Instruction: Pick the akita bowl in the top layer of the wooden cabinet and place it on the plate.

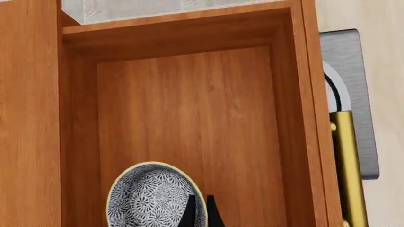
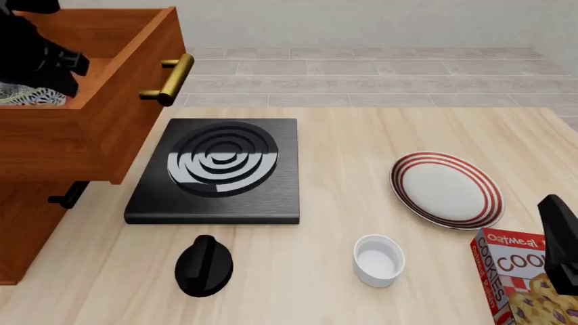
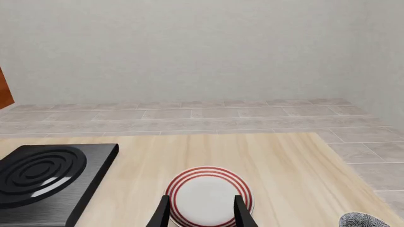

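- Inside, the top layer (image 1: 189, 118) of the wooden cabinet (image 2: 27, 223) stands pulled out, and the akita bowl (image 1: 151, 196) lies on its floor toward one side wall, the only thing in it.
- Left gripper (image 1: 200, 213) reaches into that drawer, its two dark fingertips (image 1: 189, 215) pressed almost together right at the bowl's rim; whether they pinch the rim I cannot tell.
- From the front, only a patterned sliver of the bowl shows behind the drawer wall, under the dark left arm.
- On the table, the plate (image 2: 447, 189) lies near the right edge with nothing on it.
- One white ramekin (image 2: 378, 259) sits toward the near edge, also holding nothing.
- One black stove slab (image 2: 216, 169) lies just beside the cabinet; one black knob-like piece (image 2: 204, 265) sits in front of it.
- One cookie box (image 2: 524, 277) occupies the near right corner.
- Right gripper (image 3: 202, 213) hangs over the cookie box, fingers spread wide and holding nothing.
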Controlling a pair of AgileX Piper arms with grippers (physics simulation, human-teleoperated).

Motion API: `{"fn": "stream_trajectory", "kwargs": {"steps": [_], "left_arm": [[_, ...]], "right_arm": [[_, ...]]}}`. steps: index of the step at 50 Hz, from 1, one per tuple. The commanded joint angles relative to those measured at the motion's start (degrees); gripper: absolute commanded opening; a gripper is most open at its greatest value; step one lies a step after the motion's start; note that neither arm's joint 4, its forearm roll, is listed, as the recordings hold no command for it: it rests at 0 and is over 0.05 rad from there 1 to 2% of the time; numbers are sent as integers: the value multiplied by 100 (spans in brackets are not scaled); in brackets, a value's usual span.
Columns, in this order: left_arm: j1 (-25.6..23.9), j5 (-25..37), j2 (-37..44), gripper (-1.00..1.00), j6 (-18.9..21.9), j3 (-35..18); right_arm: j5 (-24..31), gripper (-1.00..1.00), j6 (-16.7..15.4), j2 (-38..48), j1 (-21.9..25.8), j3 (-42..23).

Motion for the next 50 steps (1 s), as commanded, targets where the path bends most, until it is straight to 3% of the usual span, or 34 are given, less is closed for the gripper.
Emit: {"fn": "stream_trajectory", "kwargs": {"steps": [1,27,50], "left_arm": [[-196,126,1,-100,-9,-109],[-508,476,-54,-100,-90,-850],[-719,479,-153,-100,-273,-1097]], "right_arm": [[1,100,2,0,0,-2],[6,100,9,-9,3,-24],[-11,100,-5,-10,-17,-27]]}}
